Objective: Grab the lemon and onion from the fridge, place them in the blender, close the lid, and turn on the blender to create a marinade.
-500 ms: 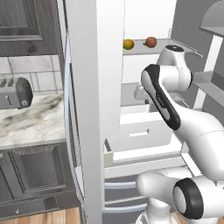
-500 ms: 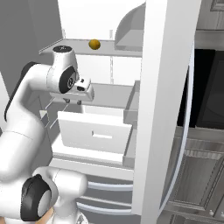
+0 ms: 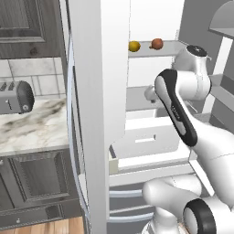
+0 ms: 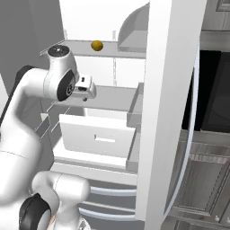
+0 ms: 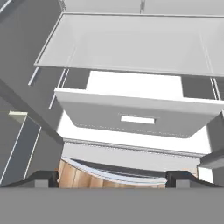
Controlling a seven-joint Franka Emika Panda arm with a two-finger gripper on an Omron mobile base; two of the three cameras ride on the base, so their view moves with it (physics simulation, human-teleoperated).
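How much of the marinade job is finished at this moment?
Done: the fridge door stands open. In hand: the open gripper holds nothing and looks down at a white drawer. Left: the lemon and onion sit on the upper shelf; blender steps untouched.

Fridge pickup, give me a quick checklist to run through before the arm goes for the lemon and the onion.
1. Fridge door open: ok, the shelves and a white drawer are exposed.
2. Lemon located: ok, it sits on the upper shelf.
3. Onion located: ok, same shelf, beside the lemon and apart from it.
4. Gripper ready: ok, the jaws stand wide with nothing between them.
5. Gripper aimed at the fruit: not ok, the hand view looks down at the drawer, below the upper shelf.
6. Free path up to the shelf: cannot tell, the arm's own body hides part of it.
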